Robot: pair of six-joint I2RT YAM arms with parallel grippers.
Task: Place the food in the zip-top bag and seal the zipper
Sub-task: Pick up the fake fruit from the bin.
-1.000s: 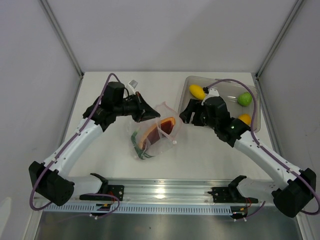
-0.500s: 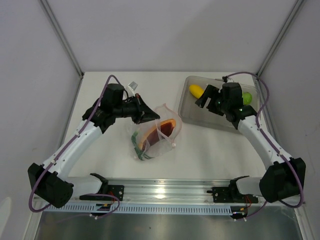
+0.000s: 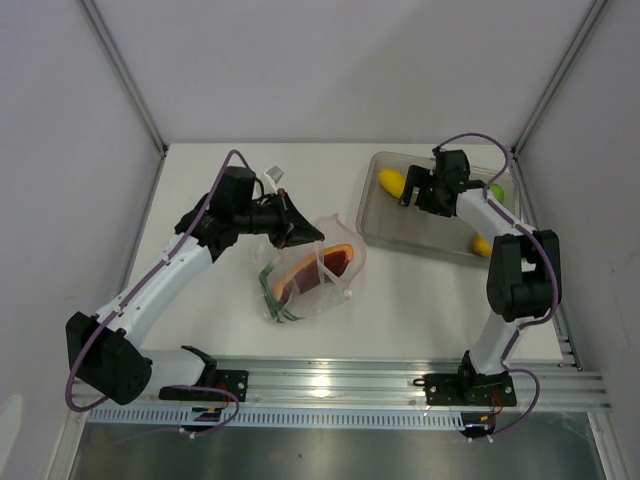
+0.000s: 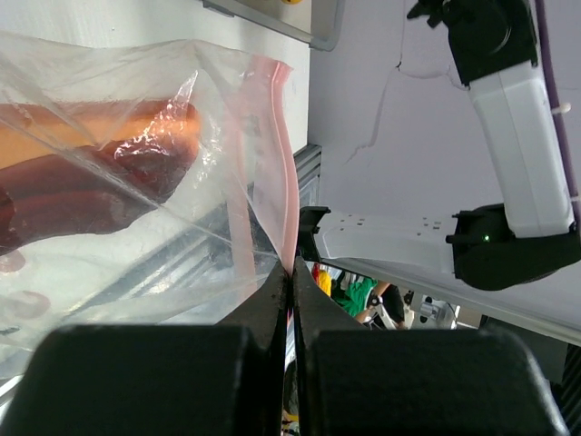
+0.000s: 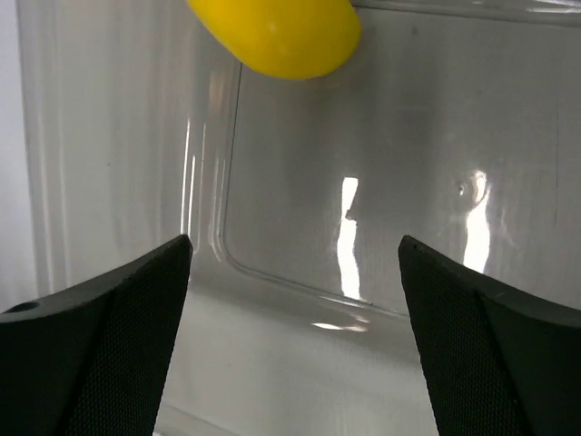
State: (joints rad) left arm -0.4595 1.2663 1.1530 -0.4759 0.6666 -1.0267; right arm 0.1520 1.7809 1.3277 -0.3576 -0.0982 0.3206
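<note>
The worktop [image 3: 420, 290] carries two containers. The larger is a rigid clear tray [image 3: 400, 228] at the far right; it holds one yellow lemon [image 3: 393, 182] at its far-left end, a second lemon [image 3: 482, 245] by its near-right edge, and a green lime [image 3: 496, 192] half hidden behind my right arm. The zip-top bag [image 3: 345, 270] lies near the middle of the worktop, close beside the tray's near-left corner, with its mouth raised; inside it are the reddish-brown meat slice [image 3: 300, 270] and, nearer my bases, the thin green vegetable [image 3: 275, 300].

My left gripper [image 3: 316, 238] is clamped flat on the zipper [image 4: 283, 173] at the bag's mouth edge; my right gripper [image 3: 410, 192] hangs over the tray with its jaws spread wide and nothing between them, the first lemon just beyond its fingertips.

The left wrist view shows the pinch on the pink strip up close, which the overhead view cannot resolve. The right wrist view shows only bare tray floor and that one lemon's end; the other lemon's edge also shows at the top of the left wrist view, and the lime appears only from above.
</note>
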